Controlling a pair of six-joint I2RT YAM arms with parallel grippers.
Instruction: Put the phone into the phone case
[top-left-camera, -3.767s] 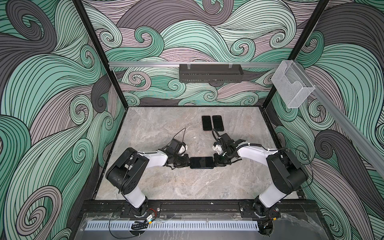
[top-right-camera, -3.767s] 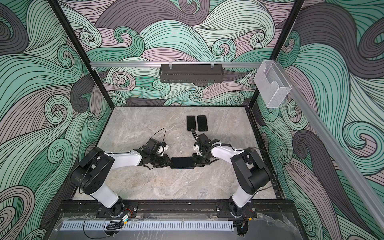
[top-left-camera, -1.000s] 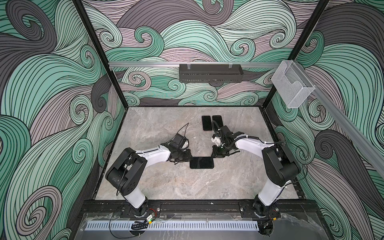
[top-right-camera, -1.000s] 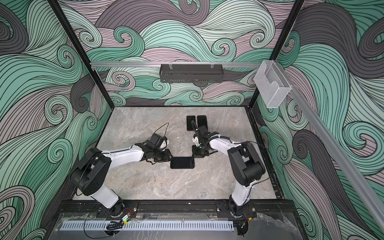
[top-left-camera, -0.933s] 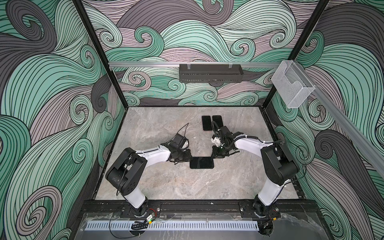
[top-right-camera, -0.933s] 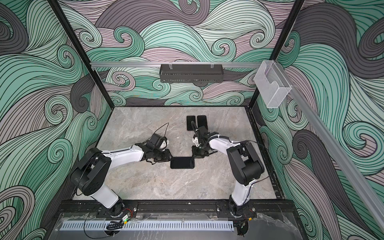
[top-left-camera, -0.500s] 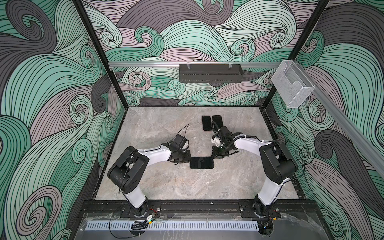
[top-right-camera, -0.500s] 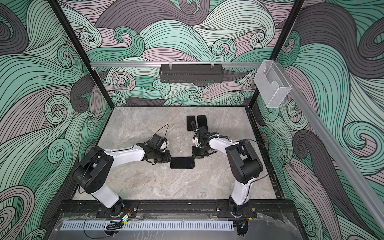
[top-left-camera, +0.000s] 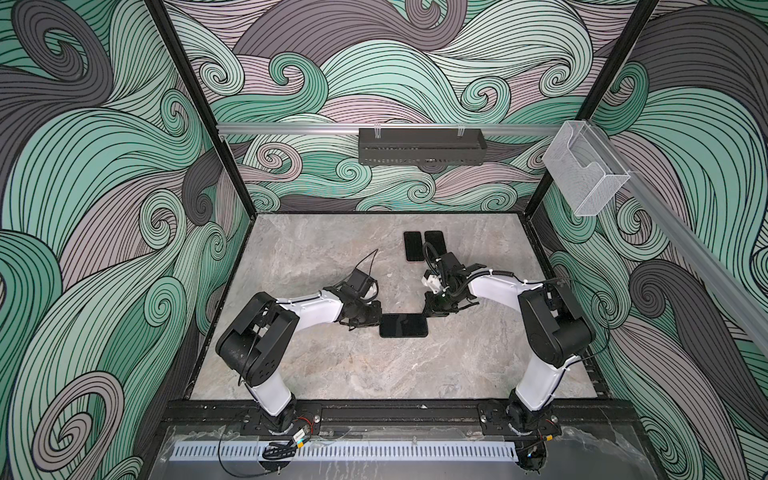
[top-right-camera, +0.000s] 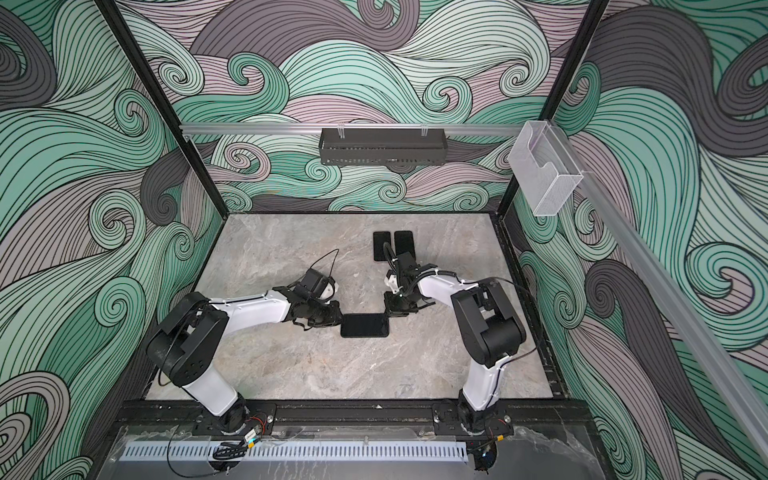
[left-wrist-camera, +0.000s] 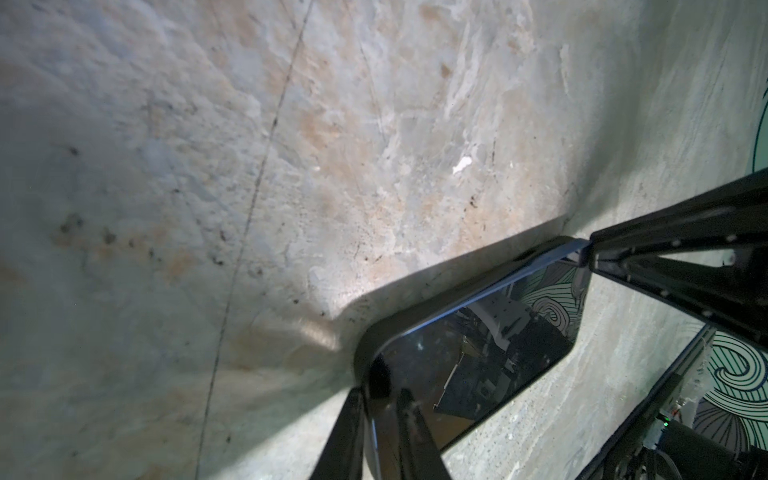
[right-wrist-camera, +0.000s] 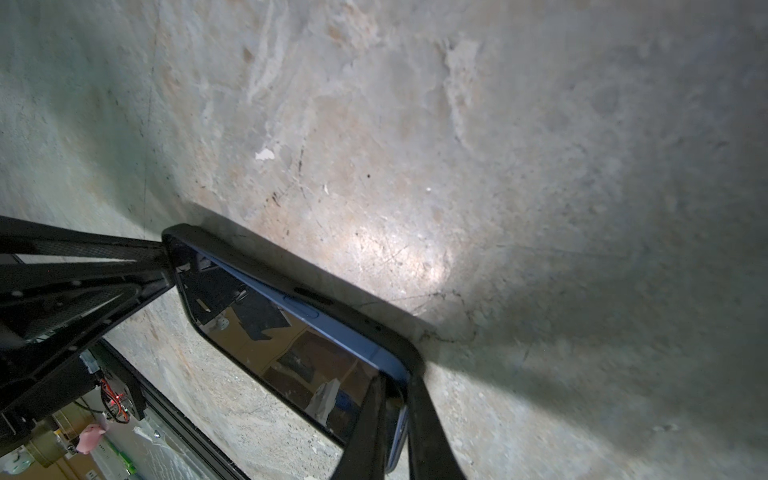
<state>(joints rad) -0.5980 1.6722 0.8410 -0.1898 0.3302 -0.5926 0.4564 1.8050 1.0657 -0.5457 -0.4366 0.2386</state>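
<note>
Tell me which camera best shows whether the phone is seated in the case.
Right wrist: the phone shows its blue side edge, with a button, against the case rim. Left wrist shows mostly the screen and one case corner. In both top views it is just a small dark rectangle.

Table (top-left-camera: 332, 270) carries phone case (right-wrist-camera: 386, 334), two dark slabs (top-left-camera: 413, 246).

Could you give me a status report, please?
Left gripper, right gripper pinching far corners of black phone case. Blue-edged glossy phone inside, blue side visible along rim. Nothing obstructing.
</note>
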